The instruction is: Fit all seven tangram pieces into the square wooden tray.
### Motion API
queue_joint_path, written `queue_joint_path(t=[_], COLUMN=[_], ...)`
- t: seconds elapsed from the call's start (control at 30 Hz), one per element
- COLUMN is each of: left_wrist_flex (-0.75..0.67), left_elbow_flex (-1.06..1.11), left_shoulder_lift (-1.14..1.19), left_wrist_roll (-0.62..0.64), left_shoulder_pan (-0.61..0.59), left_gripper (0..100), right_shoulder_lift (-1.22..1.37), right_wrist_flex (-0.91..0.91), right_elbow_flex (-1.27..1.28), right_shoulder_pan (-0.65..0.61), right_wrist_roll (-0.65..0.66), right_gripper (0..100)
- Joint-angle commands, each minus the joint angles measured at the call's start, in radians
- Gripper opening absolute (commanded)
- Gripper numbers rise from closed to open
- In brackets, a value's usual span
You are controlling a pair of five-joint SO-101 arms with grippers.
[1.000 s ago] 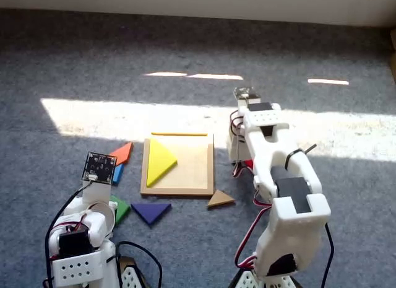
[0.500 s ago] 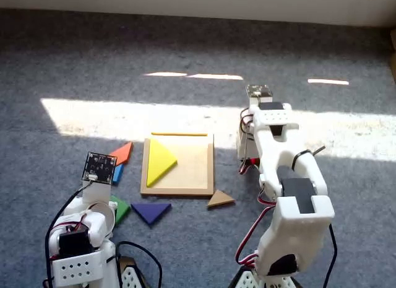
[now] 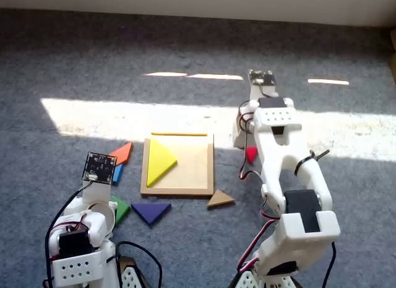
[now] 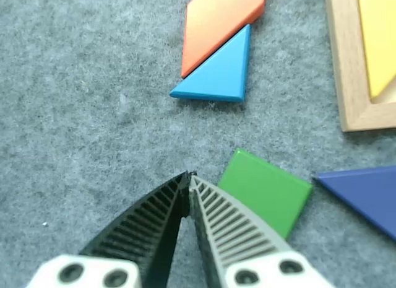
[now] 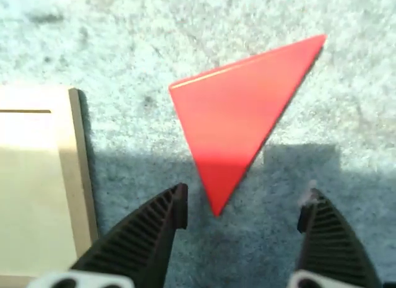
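Lining up to pick the red triangle, right of the tray.

Found right end effector (image 5: 245, 198) released, jaws spread wide, poised over one pointed tip of the red triangle (image 5: 238, 121) lying flat on grey carpet just right of the wooden tray (image 5: 77, 164), apart from its rim. Found left end effector (image 4: 189, 179) clenched on nothing, parked beside the green square (image 4: 266, 190) at near left. Noted yellow triangle (image 3: 159, 159) already seated in the tray's left half; orange parallelogram (image 4: 219, 25) and blue triangle (image 4: 219, 74) touching, left of the tray; dark blue triangle (image 3: 150, 211) and tan triangle (image 3: 219, 199) along its near edge. Recommend centring over a wider section of the piece before descending, not the tip; recommend closing squarely across two edges, pressing lightly into the carpet. Judged likely to pivot or slip out if pinched at the corner.
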Motion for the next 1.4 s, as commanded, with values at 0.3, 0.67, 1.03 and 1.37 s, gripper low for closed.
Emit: queue_joint_path(t=[0.3,0.67,1.03,1.37], left_wrist_flex=[0.006,0.006,0.006,0.006], left_elbow_flex=[0.021,0.021,0.021,0.021], left_shoulder_lift=[-0.022,-0.022,-0.022,-0.022], left_wrist_roll=[0.006,0.006,0.006,0.006], left_shoulder_pan=[-0.012,-0.012,-0.012,-0.012], left_gripper=[1,1,1,1], right_shoulder_lift=[0.033,0.257,0.262,0.262], right_wrist_flex=[-0.351,-0.278,0.056,0.120], right_elbow_flex=[-0.064,-0.131,-0.202,-0.205], right_shoulder_pan=[0.001,0.041,0.022,0.004], right_wrist_roll=[-0.012,-0.012,-0.006,0.091], right_gripper=[28.9,28.9,28.9,13.1])
